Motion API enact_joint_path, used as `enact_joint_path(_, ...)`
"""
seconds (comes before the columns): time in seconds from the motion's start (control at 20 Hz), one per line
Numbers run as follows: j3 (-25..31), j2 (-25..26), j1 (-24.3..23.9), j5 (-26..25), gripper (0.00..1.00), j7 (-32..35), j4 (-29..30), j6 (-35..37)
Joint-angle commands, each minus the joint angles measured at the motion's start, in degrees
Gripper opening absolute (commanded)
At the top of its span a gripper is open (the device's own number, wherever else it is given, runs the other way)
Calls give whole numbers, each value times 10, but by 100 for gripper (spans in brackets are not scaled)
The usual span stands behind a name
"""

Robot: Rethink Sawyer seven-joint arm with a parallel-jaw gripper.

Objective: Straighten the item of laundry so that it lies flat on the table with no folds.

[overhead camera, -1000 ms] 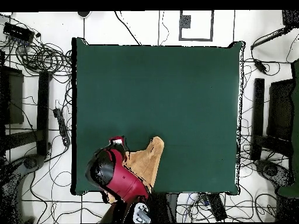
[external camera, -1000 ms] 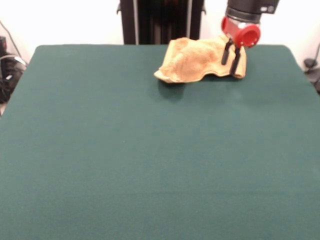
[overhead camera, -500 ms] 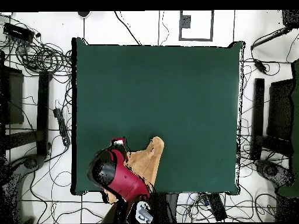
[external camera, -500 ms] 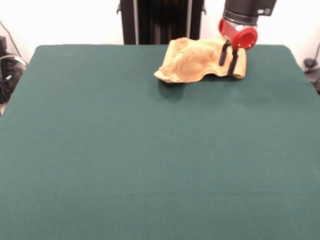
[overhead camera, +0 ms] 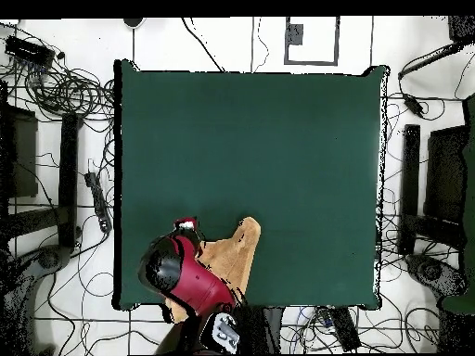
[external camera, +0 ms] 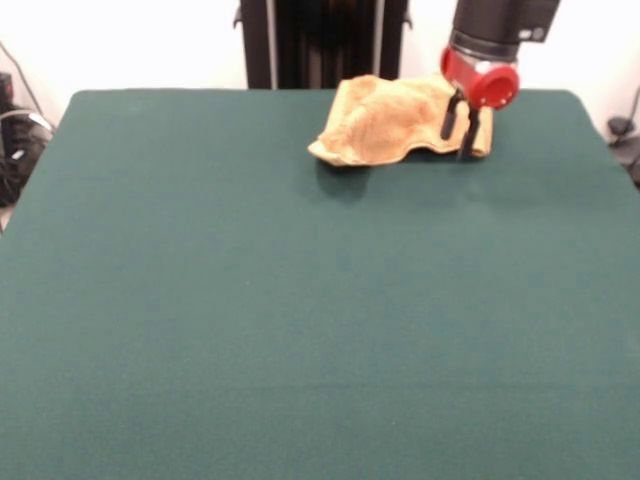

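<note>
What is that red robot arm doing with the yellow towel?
The robot is meant to spread the towel flat on the green table. Right now the towel sits crumpled and humped near the table's far edge. The gripper hangs over the towel's right end, jaws open with a small gap. It has not grabbed the cloth, so the towel is not flat yet.

Dark green table [external camera: 300, 330], felt-like top, rounded corners. 1 item on it: yellow-orange towel [external camera: 385, 125], bunched and wrinkled, by the table edge, directly under the gripper [external camera: 461, 130] and spreading to one side of it. Rest of top bare.
</note>
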Motion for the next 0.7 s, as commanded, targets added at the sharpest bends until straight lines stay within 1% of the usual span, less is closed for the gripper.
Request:
enact_joint_path(0.05, 94, 91, -23, -22, 100, 131, -61, -47)
enact_joint_path(0.15, 99, 103, -28, -31, 100, 136, -67, -55)
enact_joint_path(0.45, 90, 119, -15, -23, 100, 131, -81, -57)
enact_joint_path(0.55, 75, 120, -1, -16, 100, 108, -87, -41)
enact_joint_path(0.6, 75, 121, -2, -22, 100, 103, -89, -40)
enact_joint_path(0.65, 68, 122, 3, -21, 0, 96, -91, -38)
enact_joint_path(0.7, 69, 121, 4, -20, 0, 97, -90, -37)
